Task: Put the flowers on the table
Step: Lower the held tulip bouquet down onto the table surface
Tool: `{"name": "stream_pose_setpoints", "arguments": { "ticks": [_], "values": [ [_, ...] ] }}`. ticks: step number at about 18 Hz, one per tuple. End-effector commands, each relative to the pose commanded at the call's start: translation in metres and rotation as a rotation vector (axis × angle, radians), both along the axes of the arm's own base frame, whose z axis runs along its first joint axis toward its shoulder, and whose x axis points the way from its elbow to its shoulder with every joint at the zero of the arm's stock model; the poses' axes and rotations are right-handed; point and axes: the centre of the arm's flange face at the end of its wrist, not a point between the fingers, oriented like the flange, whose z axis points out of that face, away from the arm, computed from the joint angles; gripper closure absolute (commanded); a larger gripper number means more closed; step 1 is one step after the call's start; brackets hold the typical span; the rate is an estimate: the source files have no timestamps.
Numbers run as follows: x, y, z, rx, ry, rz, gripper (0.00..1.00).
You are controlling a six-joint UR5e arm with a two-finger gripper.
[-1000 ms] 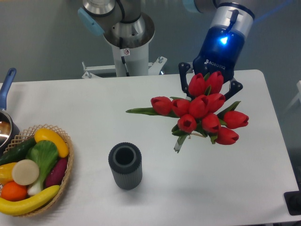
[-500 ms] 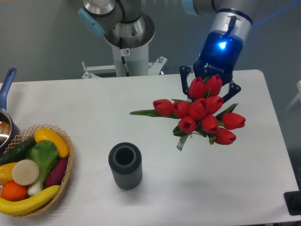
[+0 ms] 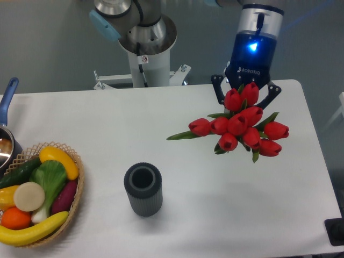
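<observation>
The flowers (image 3: 239,124), a bunch of red tulip buds with green leaves, hang from my gripper (image 3: 246,95) above the right half of the white table (image 3: 161,118). The buds face the camera and hide the stems and the fingertips. One long leaf sticks out to the left. The gripper is shut on the bunch, its blue light on.
A dark ribbed cylinder vase (image 3: 143,189) stands upright at the table's front middle. A wicker basket of fruit and vegetables (image 3: 37,193) sits at the front left. A pot with a blue handle (image 3: 6,129) is at the left edge. The robot base (image 3: 145,48) stands behind the table.
The gripper with the flowers has moved to the right and down a little. The bunch has turned so the stems no longer show beneath it.
</observation>
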Motion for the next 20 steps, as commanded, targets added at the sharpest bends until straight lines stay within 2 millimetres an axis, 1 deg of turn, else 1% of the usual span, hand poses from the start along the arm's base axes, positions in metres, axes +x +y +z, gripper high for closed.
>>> {"name": "stream_pose_setpoints", "arguments": {
  "ticks": [2, 4, 5, 7, 8, 10, 13, 16, 18, 20],
  "values": [
    [0.006, 0.0, -0.018, -0.124, 0.015, 0.011, 0.7],
    [0.012, 0.008, -0.035, -0.245, 0.037, -0.056, 0.7],
    [0.014, 0.009, -0.04, -0.292, 0.034, -0.077, 0.7],
    [0.011, 0.008, -0.058, -0.378, 0.006, -0.089, 0.7],
    [0.011, 0.012, -0.066, -0.414, 0.001, -0.099, 0.7],
    [0.01, 0.022, -0.085, -0.495, 0.0, -0.115, 0.7],
    [0.009, 0.041, -0.123, -0.617, -0.009, -0.138, 0.7],
    [-0.004, 0.053, -0.158, -0.662, -0.042, -0.156, 0.7],
    [-0.008, 0.063, -0.174, -0.687, -0.053, -0.171, 0.7],
    [-0.012, 0.067, -0.191, -0.726, -0.059, -0.175, 0.7]
  ]
}}
